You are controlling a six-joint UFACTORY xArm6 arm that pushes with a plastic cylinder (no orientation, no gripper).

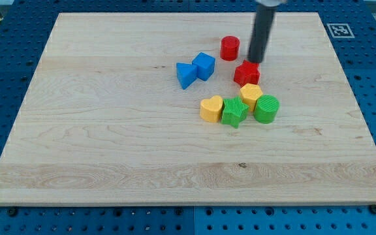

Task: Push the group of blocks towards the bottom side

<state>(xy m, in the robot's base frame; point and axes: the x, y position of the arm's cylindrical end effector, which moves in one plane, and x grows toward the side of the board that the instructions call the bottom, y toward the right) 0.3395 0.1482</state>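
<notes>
My tip (256, 61) stands just above the red star-shaped block (247, 72), right of the red cylinder (230, 48). Below the red star lie a yellow hexagon block (250, 95), a green cylinder (266, 108), a green star-shaped block (234, 112) and a yellow heart block (211, 108), packed close together. To the left sit a blue cube (204, 66) and a blue triangular block (187, 75), touching each other.
The wooden board (109, 143) lies on a blue perforated table. A fiducial marker (339, 30) sits at the board's top right corner.
</notes>
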